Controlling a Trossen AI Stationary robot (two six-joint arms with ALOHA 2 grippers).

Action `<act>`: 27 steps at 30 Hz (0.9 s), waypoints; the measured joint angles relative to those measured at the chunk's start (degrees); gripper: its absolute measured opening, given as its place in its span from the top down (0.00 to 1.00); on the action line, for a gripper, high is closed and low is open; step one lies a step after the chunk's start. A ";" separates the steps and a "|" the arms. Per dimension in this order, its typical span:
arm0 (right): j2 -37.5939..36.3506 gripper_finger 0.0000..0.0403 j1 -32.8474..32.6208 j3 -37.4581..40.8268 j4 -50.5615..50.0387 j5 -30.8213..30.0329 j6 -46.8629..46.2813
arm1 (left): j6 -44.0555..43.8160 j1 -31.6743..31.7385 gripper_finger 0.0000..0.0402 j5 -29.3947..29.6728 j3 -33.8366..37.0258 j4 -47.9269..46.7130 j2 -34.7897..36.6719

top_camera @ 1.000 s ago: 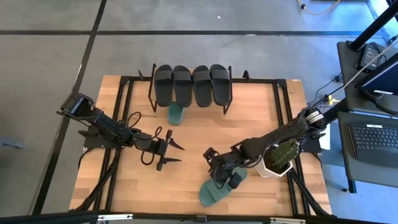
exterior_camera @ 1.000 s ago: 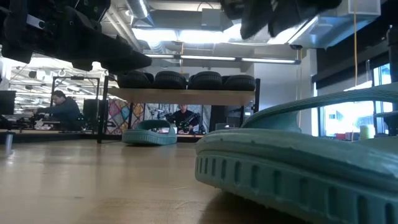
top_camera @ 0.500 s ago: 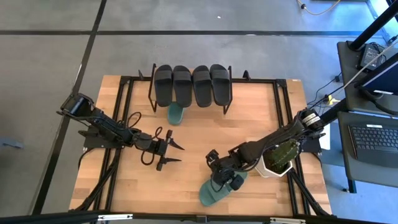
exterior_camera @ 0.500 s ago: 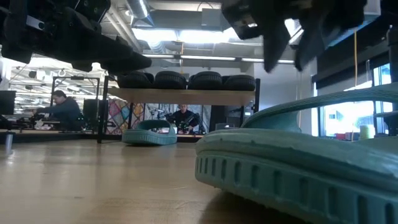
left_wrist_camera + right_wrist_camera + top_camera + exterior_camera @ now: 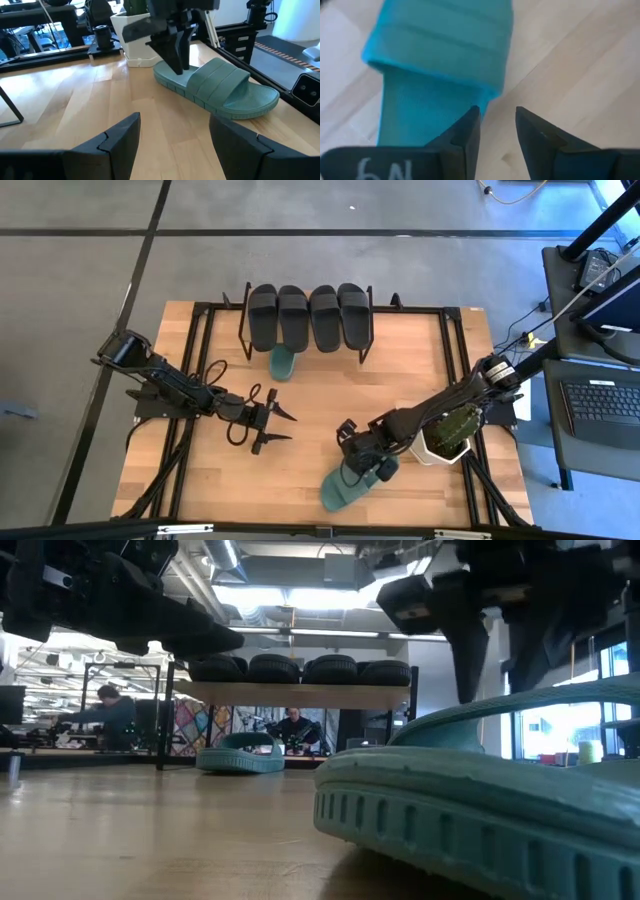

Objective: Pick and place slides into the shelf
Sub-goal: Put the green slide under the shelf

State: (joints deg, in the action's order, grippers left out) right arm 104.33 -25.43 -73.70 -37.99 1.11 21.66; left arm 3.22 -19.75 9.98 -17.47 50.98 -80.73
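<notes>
1. The right gripper [image 5: 362,471] hangs over the heel end of the teal slide [image 5: 352,483] near the table's front edge, fingers parted and gripping nothing; one finger [image 5: 462,135] overlaps the sole's side edge.
2. Closing so near the rim could pinch only the edge, letting the slide twist or slip.
3. The shelf [image 5: 305,340] carries four black slides [image 5: 306,315]; another teal slide [image 5: 283,363] lies beneath.
4. The left gripper [image 5: 272,427] waits mid-table, open and empty.

The right arm reaches in from its side with its wrist bent downward, the right gripper [image 5: 364,467] low and its jaws parted by a narrow gap, while the left arm stretches toward the middle, the left gripper [image 5: 280,426] held level, jaws spread wide and empty.
</notes>
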 joint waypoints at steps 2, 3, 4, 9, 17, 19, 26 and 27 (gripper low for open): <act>0.02 0.69 -0.02 0.63 1.07 0.00 1.25 | 0.00 0.00 0.43 0.00 0.01 0.00 0.00; 0.02 0.69 -0.02 0.94 2.50 0.00 1.28 | 0.00 0.00 0.43 0.00 0.01 0.00 0.00; 0.02 0.69 -0.02 1.28 4.03 0.00 1.15 | 0.00 0.00 0.43 0.00 -0.01 0.00 0.00; 0.00 0.69 -0.02 2.60 8.27 0.02 1.59 | 0.00 0.00 0.43 0.02 0.00 -0.01 0.00; 0.24 0.69 -0.06 4.90 10.85 0.04 4.00 | 0.02 0.02 0.43 0.02 -0.01 -0.52 0.00; 0.24 0.69 -0.06 4.90 11.07 0.04 4.13 | 0.02 0.02 0.43 0.02 -0.01 -0.55 0.00; 1.29 0.69 -0.02 4.88 12.54 0.67 4.39 | 0.01 0.81 0.43 0.04 0.00 -1.19 -0.02; 1.90 0.69 -0.02 4.88 12.66 1.56 4.39 | 0.00 1.02 0.43 0.04 0.00 -1.25 -0.02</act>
State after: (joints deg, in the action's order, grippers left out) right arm 106.23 -25.45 -68.82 -25.33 2.66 26.05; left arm 3.22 -18.73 10.02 -17.47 49.73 -80.75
